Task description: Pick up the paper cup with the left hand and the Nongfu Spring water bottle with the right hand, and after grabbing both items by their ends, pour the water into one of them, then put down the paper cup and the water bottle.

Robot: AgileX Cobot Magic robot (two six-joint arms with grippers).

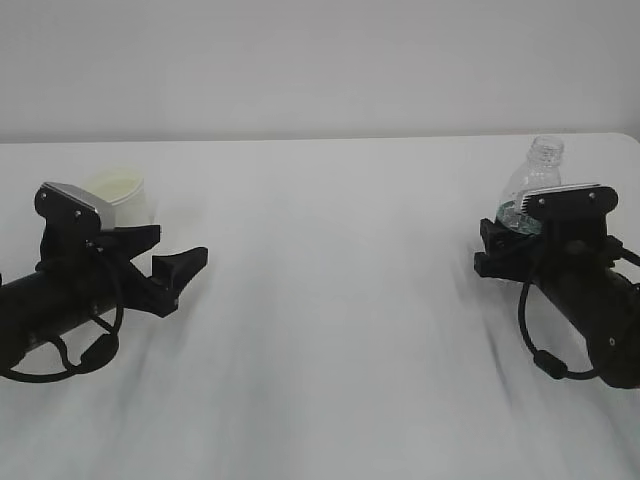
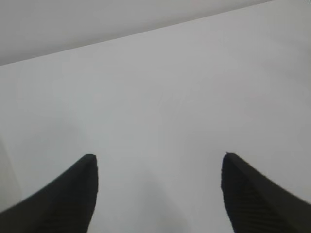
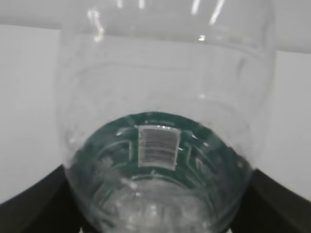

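While the Nongfu Spring water bottle [image 3: 158, 141] stands upright between its jaws, whether the right hand [image 1: 510, 245] grips it cannot be told. The left hand [image 1: 165, 262] is open and empty, with the paper cup [image 1: 122, 195] just behind it.

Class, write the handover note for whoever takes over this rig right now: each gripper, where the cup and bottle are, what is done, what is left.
Left gripper: open, empty, only bare table between its fingers.
Right gripper: around the water bottle; whether it grips cannot be told.
Paper cup: upright on the table behind the left arm.
Bottle: upright at the right, capless.
Done: cannot tell whether pouring has happened.
Left: confirm both items stand free, then draw the arms back.
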